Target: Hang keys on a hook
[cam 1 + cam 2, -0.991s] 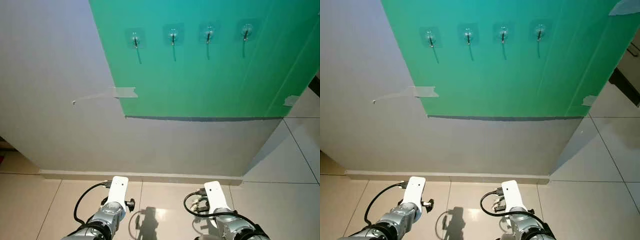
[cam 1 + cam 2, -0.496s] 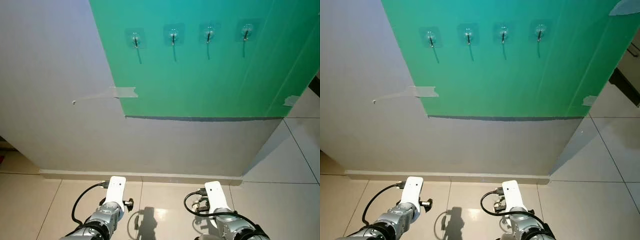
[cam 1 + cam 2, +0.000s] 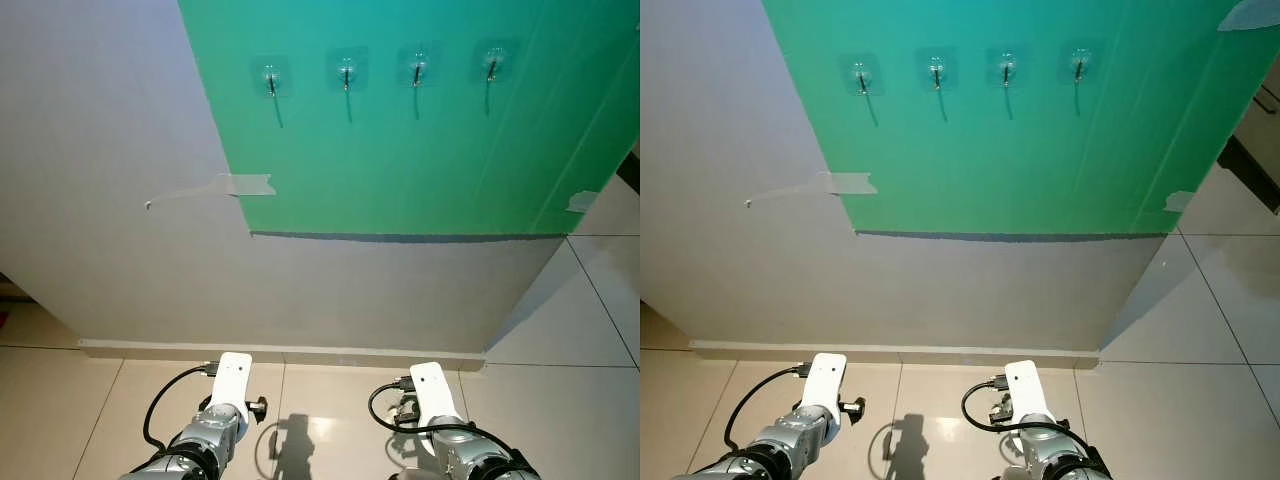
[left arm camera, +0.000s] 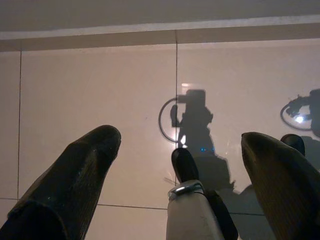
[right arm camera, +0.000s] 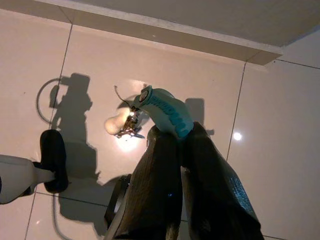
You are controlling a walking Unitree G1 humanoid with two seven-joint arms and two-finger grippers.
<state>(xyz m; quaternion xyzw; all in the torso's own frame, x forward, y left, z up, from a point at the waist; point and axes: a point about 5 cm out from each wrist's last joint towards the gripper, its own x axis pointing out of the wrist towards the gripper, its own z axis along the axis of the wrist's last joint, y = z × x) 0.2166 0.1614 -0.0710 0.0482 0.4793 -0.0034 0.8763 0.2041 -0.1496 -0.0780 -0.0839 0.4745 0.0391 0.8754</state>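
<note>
— Where are the keys (image 5: 131,124)?

— In the right gripper (image 5: 172,131). Its two black fingers (image 5: 152,190) are pressed together on a teal fob (image 5: 164,112), and the small bunch of keys dangles from the fob's far end, with a pale tag (image 5: 114,124) beside it. All of this hangs low over the tiled floor (image 5: 100,60).

— And the left gripper (image 4: 181,145)?

— Its fingers (image 4: 75,175) are spread wide with nothing between them, pointing down at the floor. One of the robot's feet (image 4: 192,205) sits below it.

— Where are the hooks?

— High up on a green panel (image 3: 400,150) on the wall (image 3: 100,150). Four hooks stand in a row, each on a clear pad: hook one (image 3: 270,76) farthest to the robot's left, then hook two (image 3: 346,70), hook three (image 3: 417,69) and hook four (image 3: 491,64). All four are bare.

— How far are the arms from them?

— Well apart. The left arm (image 3: 205,435) and right arm (image 3: 450,445) both hang at the bottom of the head views, down by the baseboard (image 3: 280,352), far below the panel.

— Anything else on the wall?

— A strip of tape (image 3: 245,184) at the panel's left edge and another tape piece (image 3: 581,201) near its right corner.
</note>
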